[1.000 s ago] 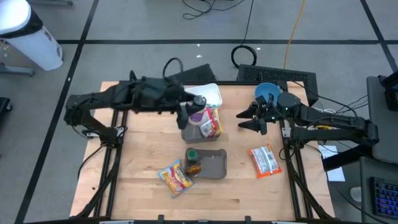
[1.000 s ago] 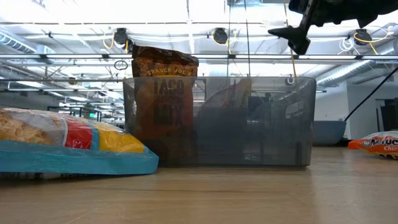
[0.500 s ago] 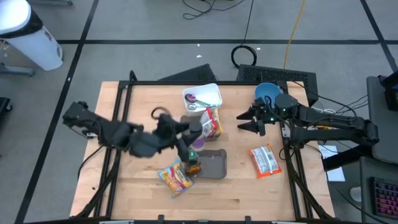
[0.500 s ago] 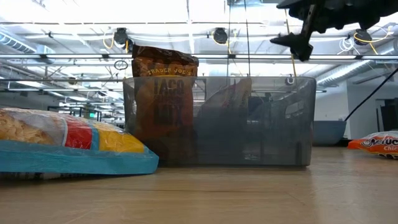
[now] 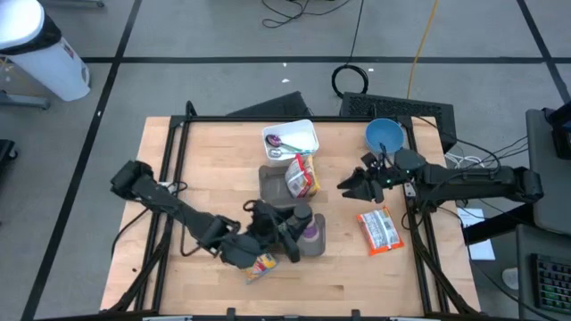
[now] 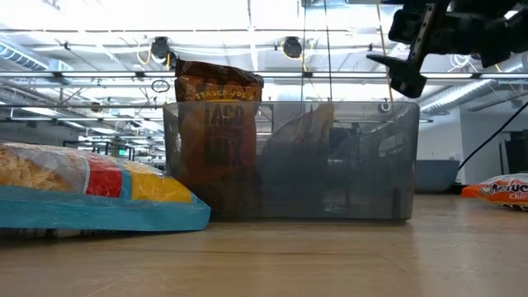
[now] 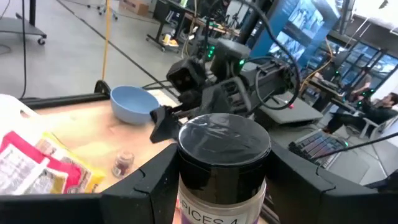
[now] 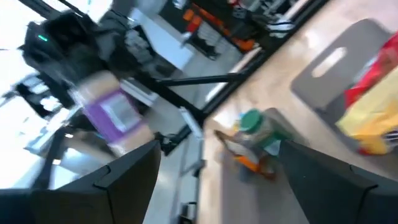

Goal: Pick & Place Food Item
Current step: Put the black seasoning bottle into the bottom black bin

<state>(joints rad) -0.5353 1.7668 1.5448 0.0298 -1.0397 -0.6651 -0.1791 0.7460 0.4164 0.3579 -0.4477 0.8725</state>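
A light wooden table (image 5: 205,178) carries everything. Near its centre sits a grey bin (image 5: 272,181), with a second grey tray (image 5: 317,239) just toward six o'clock of it. A white dish (image 5: 303,135) rests toward twelve o'clock, and a blue bowl (image 5: 383,135) at about two. An orange snack packet (image 5: 378,229) lies at four o'clock; a yellow chip bag (image 5: 259,265) lies at six.

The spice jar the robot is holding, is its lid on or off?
On. The spice jar wears its dark lid, gripped upright between the left gripper fingers.
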